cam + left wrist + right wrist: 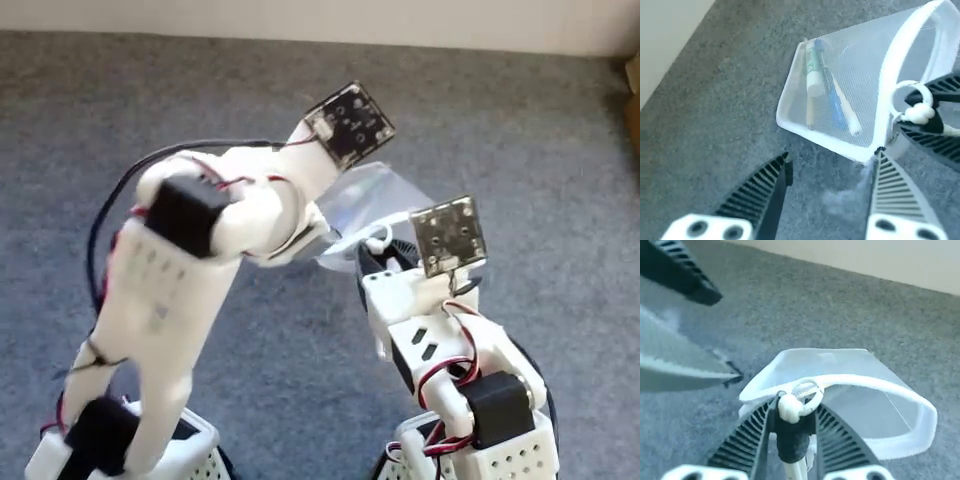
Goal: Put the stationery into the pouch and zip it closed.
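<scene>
From above, my left arm (pixel 170 280) and my right arm (pixel 440 330) lean in over the grey carpet (pixel 520 120). The see-through pouch (pixel 378 195) hangs between their far ends.

From my left wrist, my left pincer (pixel 832 157) is partly open well above the carpet, and one fingertip touches the pouch's near corner. The pouch is held up by its zip end. Inside it, side by side, are a glue stick (pixel 813 70), a blue pen (pixel 834 102) and a white stick (pixel 847 112) (I can't tell what that one is). At the pouch's end, my right pincer (pixel 907 112) is pinching the zip pull (pixel 916 113).

From my right wrist, that pincer is pressed together on the pull's white knob, with the ring standing up just beyond it. The pouch's mouth gapes in a wide loop past the pull, so the zip is not closed. My left pincer's two fingers hang apart beside the pouch.
</scene>
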Controlling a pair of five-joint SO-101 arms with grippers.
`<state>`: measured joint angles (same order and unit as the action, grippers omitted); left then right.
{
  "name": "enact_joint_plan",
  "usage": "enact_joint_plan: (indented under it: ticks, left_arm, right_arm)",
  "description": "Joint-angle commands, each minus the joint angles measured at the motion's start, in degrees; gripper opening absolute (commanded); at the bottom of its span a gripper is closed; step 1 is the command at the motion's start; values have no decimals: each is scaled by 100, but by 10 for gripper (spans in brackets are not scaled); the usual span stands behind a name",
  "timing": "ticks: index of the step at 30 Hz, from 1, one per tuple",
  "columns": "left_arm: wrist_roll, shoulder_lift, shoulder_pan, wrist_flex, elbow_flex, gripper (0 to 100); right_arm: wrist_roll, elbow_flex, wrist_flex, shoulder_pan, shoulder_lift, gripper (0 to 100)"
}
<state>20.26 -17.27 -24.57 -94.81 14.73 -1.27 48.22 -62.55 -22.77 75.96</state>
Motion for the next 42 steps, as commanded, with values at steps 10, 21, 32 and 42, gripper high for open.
enact_joint_plan:
  ticks: [10,21,32,42]
  left_arm:
    - [404,-2264,66,1371,-2747,252]
    - [413,-2633,-497,2435,-3890,253]
    - [413,-2659,-497,3771,-4840,249]
    - [404,-2668,-743,3974,-5024,248]
  right_arm:
    - [246,-57,347,321,75,5]
    - [246,-48,321,321,75,5]
    - [246,180,365,321,84,5]
    - [255,154,365,312,84,5]
